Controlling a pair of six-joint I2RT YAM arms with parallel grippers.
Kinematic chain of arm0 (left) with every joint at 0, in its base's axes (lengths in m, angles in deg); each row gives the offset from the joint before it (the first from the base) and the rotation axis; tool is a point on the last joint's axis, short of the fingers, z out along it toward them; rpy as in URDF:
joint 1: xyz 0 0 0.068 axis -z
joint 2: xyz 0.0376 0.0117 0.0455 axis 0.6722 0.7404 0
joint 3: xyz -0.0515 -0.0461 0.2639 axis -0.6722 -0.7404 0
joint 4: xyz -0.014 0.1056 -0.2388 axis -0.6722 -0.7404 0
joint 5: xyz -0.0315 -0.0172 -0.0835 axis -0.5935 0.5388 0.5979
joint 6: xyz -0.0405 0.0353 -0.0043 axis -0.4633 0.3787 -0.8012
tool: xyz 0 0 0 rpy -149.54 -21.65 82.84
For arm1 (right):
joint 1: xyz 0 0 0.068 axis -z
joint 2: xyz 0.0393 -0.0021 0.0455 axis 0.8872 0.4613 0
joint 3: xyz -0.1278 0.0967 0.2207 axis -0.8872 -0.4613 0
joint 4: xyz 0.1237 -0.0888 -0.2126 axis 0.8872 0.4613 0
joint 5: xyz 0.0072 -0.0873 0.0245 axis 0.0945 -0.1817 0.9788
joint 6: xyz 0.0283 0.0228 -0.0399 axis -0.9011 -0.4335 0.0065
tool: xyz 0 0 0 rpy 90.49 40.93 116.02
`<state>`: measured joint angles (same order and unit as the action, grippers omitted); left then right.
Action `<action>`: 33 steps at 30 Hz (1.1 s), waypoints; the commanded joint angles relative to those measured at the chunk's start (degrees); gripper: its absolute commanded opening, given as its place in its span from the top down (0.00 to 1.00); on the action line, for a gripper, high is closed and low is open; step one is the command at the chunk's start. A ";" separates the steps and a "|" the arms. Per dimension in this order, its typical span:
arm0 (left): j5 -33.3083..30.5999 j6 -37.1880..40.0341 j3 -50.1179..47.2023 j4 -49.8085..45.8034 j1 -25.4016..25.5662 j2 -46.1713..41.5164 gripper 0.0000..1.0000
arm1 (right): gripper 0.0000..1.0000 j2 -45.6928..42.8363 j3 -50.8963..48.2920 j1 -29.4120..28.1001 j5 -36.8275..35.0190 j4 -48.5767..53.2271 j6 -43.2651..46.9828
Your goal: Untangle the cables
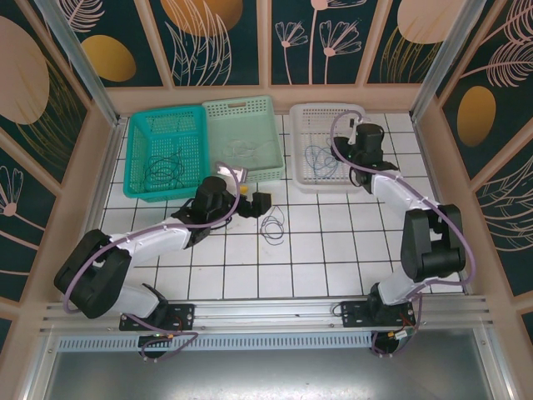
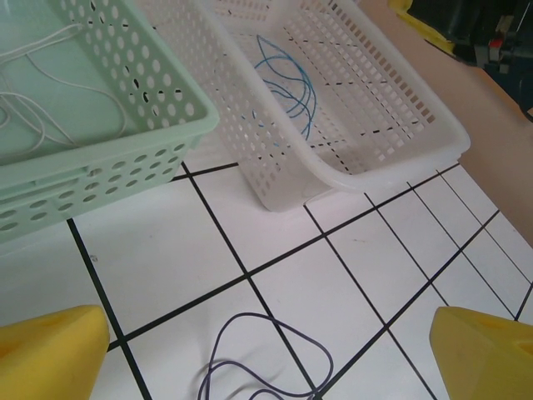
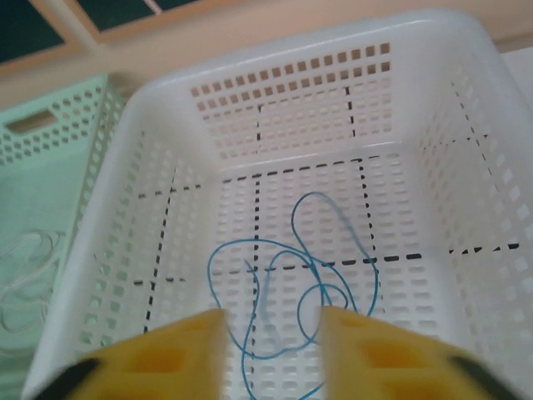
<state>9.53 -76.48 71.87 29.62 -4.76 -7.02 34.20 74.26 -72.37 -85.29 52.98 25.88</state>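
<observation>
A thin dark cable lies looped on the white tiles, also seen as the dark cable in the top view. My left gripper hovers over it, wide open, yellow fingertips far apart; from above, the left gripper is just left of the loop. A blue cable rests on the floor of the white basket. My right gripper is open above it, a strand showing loose in the gap between the pads. A pale cable sits in the mint basket.
Three baskets line the back: teal basket holding a dark wire, mint basket, white basket. The right arm reaches over the white one. Wooden walls close in the tiled floor on three sides.
</observation>
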 commanded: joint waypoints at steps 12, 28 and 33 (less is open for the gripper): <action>-1.37 1.00 2.79 -2.92 0.22 2.17 0.02 | 0.34 -11.57 -4.45 -3.20 5.10 4.64 2.93; -7.08 -2.55 -1.47 -1.65 0.17 -2.70 0.01 | 0.40 -12.59 -18.08 -23.22 8.53 6.35 -0.92; -8.74 -2.45 -2.31 -2.12 0.23 -4.89 0.02 | 0.40 -8.11 -17.17 -26.70 10.52 6.09 -0.84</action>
<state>2.47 -78.25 70.14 26.99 -4.76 -9.71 24.36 56.79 -97.51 -77.46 59.75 26.01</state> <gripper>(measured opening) 0.986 0.599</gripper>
